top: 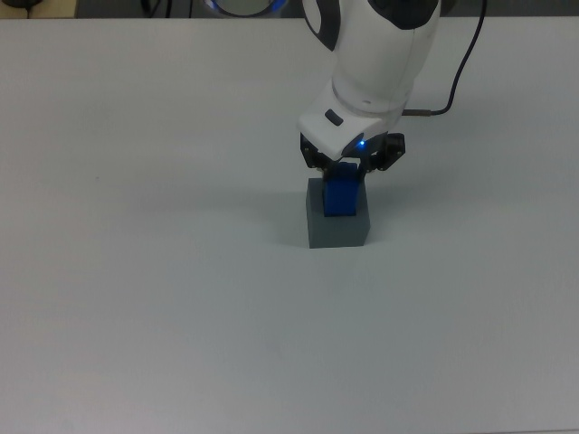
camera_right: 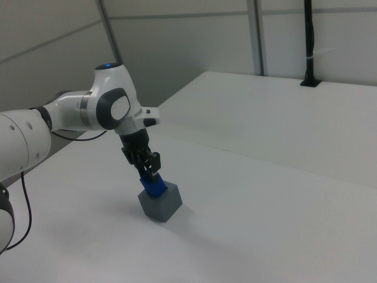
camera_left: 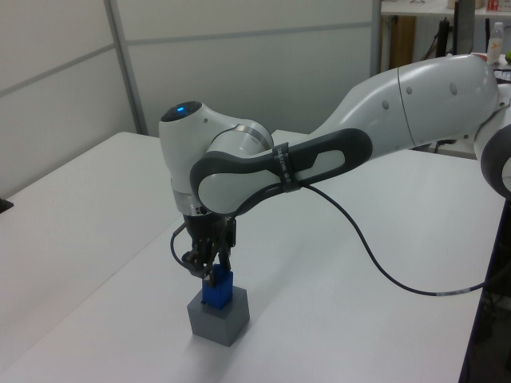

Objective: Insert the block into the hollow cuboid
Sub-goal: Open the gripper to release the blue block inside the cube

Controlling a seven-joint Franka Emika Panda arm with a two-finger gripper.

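Observation:
The blue block [top: 341,201] stands upright in the recess of the grey hollow cuboid [top: 336,233], its upper half sticking out above the rim. My gripper [top: 344,172] hangs straight over it, pointing down, its fingers shut on the block's top. The left view shows the block [camera_left: 218,292] sunk partly into the cuboid [camera_left: 219,321] just below the gripper [camera_left: 210,273]. In the right view the gripper [camera_right: 150,171] meets the block [camera_right: 154,187] above the cuboid [camera_right: 162,206]. The block's lower part is hidden inside the recess.
The cuboid rests on a wide white table [top: 136,271]. A black cable [top: 461,63] runs from the arm toward the top view's upper right. A black post [camera_right: 308,41] stands at the table's far edge in the right view.

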